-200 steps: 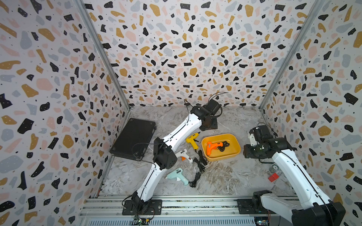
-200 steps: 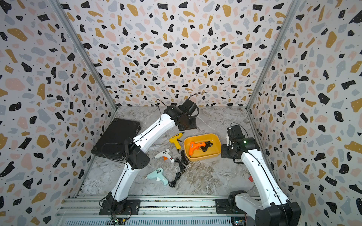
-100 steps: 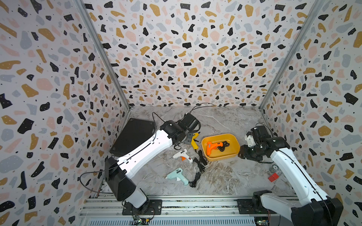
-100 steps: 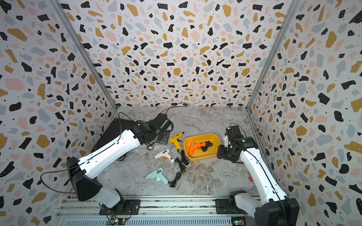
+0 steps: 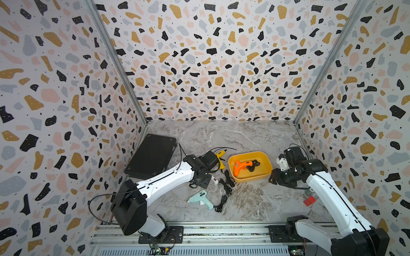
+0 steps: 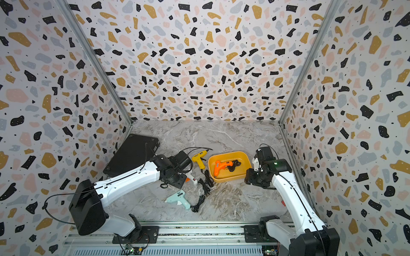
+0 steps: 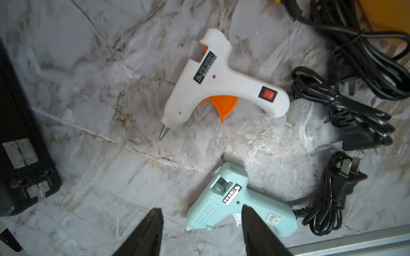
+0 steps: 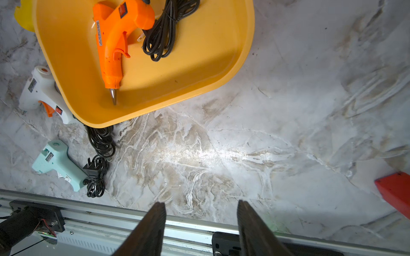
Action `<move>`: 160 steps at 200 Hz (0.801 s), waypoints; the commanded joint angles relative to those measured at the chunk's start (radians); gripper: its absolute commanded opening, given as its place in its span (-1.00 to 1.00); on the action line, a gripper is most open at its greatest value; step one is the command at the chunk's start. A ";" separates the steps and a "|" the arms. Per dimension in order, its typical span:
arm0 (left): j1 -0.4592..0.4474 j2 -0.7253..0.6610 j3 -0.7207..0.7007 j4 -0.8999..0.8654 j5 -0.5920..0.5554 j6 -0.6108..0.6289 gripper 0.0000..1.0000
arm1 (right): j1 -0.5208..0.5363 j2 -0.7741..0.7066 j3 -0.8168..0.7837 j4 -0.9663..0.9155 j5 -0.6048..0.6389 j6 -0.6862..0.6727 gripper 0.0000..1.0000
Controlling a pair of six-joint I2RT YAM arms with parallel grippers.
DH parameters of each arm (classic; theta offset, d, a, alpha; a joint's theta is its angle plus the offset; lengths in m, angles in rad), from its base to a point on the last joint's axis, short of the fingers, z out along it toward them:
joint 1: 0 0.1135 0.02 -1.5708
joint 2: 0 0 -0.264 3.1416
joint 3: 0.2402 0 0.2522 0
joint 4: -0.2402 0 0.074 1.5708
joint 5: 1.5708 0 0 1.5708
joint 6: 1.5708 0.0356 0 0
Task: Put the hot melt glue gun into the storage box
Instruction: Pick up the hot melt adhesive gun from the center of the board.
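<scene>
One orange glue gun (image 5: 243, 166) lies inside the storage box (image 5: 253, 178).

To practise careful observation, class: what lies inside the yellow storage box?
The storage box holds an orange glue gun and its coiled black cord. The remaining floor looks bare; what lies beneath gun and cord is covered.

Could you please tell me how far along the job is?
Done: the orange glue gun lies in the storage box. In hand: nothing; the left gripper and right gripper are open, empty. Left: the white glue gun, mint glue gun and yellow glue gun lie outside it.
</scene>
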 commanded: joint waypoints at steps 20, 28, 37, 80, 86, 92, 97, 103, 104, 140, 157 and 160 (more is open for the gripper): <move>0.005 0.036 -0.061 0.035 0.110 0.087 0.20 | -0.002 -0.040 -0.009 -0.056 -0.013 -0.019 0.15; 0.004 0.047 -0.067 0.045 0.126 0.094 0.21 | -0.002 -0.040 -0.014 -0.059 -0.016 -0.020 0.14; 0.004 0.060 -0.073 0.055 0.147 0.099 0.22 | -0.002 -0.041 -0.017 -0.059 -0.019 -0.024 0.15; -0.003 0.125 -0.071 0.094 0.182 0.105 0.26 | -0.002 -0.039 -0.014 -0.073 -0.021 -0.038 0.16; -0.003 0.131 -0.067 0.095 0.178 0.105 0.27 | -0.002 -0.039 -0.015 -0.073 -0.021 -0.039 0.15; -0.002 0.138 -0.063 0.097 0.177 0.105 0.26 | -0.002 -0.039 -0.014 -0.074 -0.019 -0.040 0.16; -0.001 0.143 -0.060 0.099 0.174 0.106 0.27 | -0.002 -0.039 -0.015 -0.076 -0.019 -0.041 0.16; -0.002 0.150 -0.055 0.099 0.170 0.108 0.27 | -0.002 -0.039 -0.014 -0.075 -0.020 -0.040 0.15; -0.003 0.152 -0.055 0.099 0.170 0.108 0.27 | -0.002 -0.039 -0.015 -0.075 -0.020 -0.040 0.15; -0.003 0.193 -0.044 0.102 0.140 0.126 0.25 | -0.002 -0.042 -0.020 -0.075 -0.017 -0.042 0.16; -0.003 0.215 -0.040 0.098 0.131 0.137 0.23 | -0.002 -0.045 -0.022 -0.075 -0.012 -0.042 0.16; -0.002 0.219 -0.039 0.098 0.131 0.138 0.22 | -0.002 -0.045 -0.022 -0.075 -0.013 -0.043 0.16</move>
